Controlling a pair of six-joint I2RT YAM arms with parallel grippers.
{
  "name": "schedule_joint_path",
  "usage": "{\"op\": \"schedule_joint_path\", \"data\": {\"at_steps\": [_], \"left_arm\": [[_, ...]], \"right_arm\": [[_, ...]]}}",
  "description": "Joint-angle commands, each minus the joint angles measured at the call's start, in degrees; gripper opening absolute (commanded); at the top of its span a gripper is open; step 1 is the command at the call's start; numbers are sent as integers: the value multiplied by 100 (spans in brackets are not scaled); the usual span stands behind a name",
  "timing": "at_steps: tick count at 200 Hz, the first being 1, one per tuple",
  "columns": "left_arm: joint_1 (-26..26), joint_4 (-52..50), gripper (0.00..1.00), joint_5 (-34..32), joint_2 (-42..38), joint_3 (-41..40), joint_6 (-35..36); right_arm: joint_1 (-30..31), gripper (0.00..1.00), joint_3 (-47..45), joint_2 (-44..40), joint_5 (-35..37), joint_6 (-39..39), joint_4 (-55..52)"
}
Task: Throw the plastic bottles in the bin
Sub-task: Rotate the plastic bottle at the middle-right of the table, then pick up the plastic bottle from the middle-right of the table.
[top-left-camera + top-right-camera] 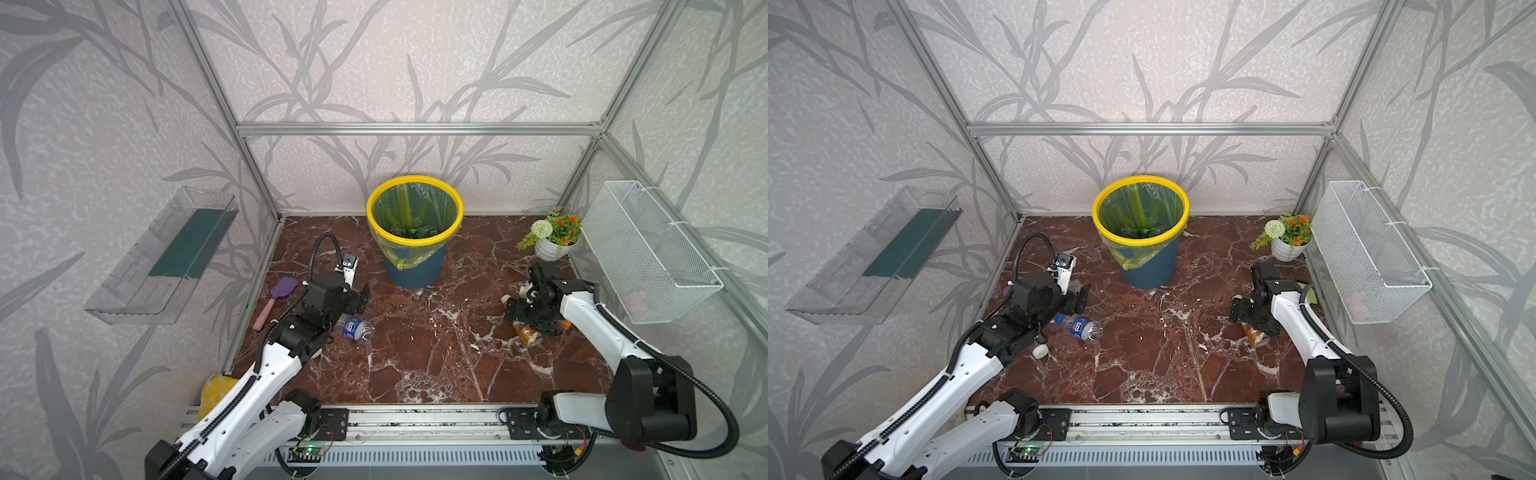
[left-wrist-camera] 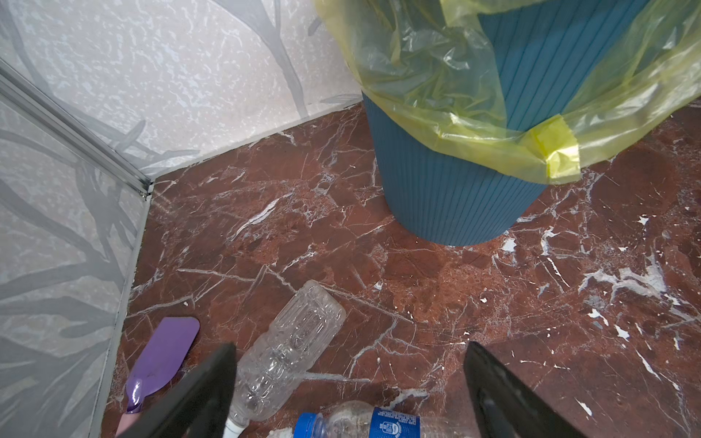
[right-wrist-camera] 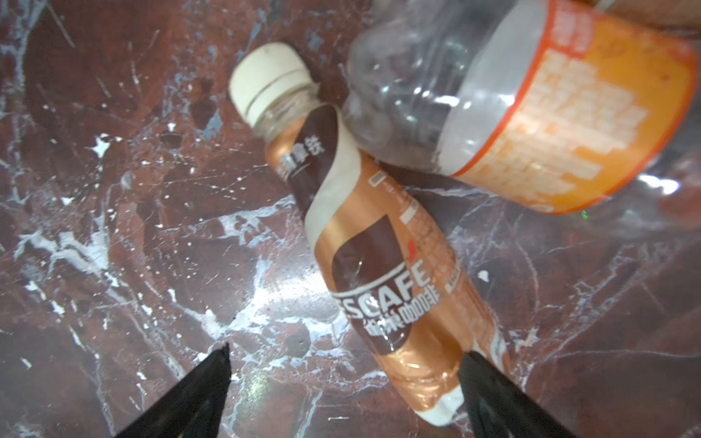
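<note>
The bin [image 1: 415,266], dark blue with a yellow rim and a yellow-green liner, stands at the back middle. A blue-labelled plastic bottle [image 1: 356,329] lies on the marble below my left gripper [image 1: 360,300]. In the left wrist view that gripper [image 2: 349,346] is open above the floor, with a clear ribbed bottle [image 2: 292,341] lying against one finger and the blue-labelled bottle [image 2: 379,423] near the wrist. My right gripper [image 3: 347,350] is open too. The base of a brown bottle [image 3: 387,273] lies between its fingers, beside one of them. An orange-labelled bottle [image 3: 531,113] lies beside the brown bottle's neck.
A purple spatula [image 1: 278,297] lies by the left wall. A potted plant [image 1: 550,239] stands at the back right beside a white wire basket [image 1: 648,253]. A clear tray [image 1: 162,257] hangs on the left wall. A small white object [image 1: 1040,352] lies beside the left arm.
</note>
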Motion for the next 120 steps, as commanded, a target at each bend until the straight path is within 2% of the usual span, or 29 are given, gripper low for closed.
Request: {"op": "schedule_joint_path", "data": {"at_steps": [1,35,67,120], "left_arm": [[24,-38,92,0,-19,232,-24],[23,-39,92,-4,-18,237,-28],[32,-38,92,0,32,233,-20],[31,-46,91,-44,65,233,3]], "right_arm": [[77,95,223,-96,-195,-3,-400],[75,95,708,-100,538,-217,-792],[119,95,662,-26,737,-441,-632],[127,92,365,587,914,-451,18]]}}
